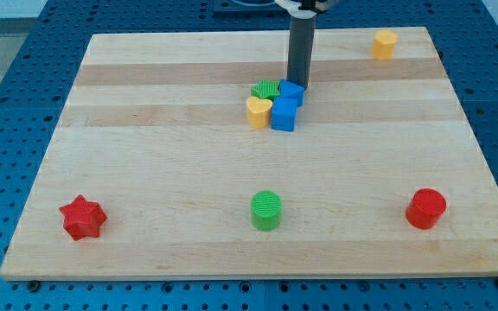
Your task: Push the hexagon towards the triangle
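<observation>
A yellow hexagon-like block point(385, 43) sits near the view's top right corner of the wooden board point(145, 164). A tight cluster lies near the top middle: a green block point(265, 88), a yellow heart point(258, 111), a blue cube point(284, 114) and a smaller blue block point(292, 91) whose shape I cannot make out. My tip point(297, 84) stands at the top edge of the smaller blue block, touching or nearly touching it. The tip is far to the left of the yellow hexagon.
A red star point(82, 216) lies at the bottom left, a green cylinder point(265, 210) at the bottom middle and a red cylinder point(425, 208) at the bottom right. A blue perforated table surrounds the board.
</observation>
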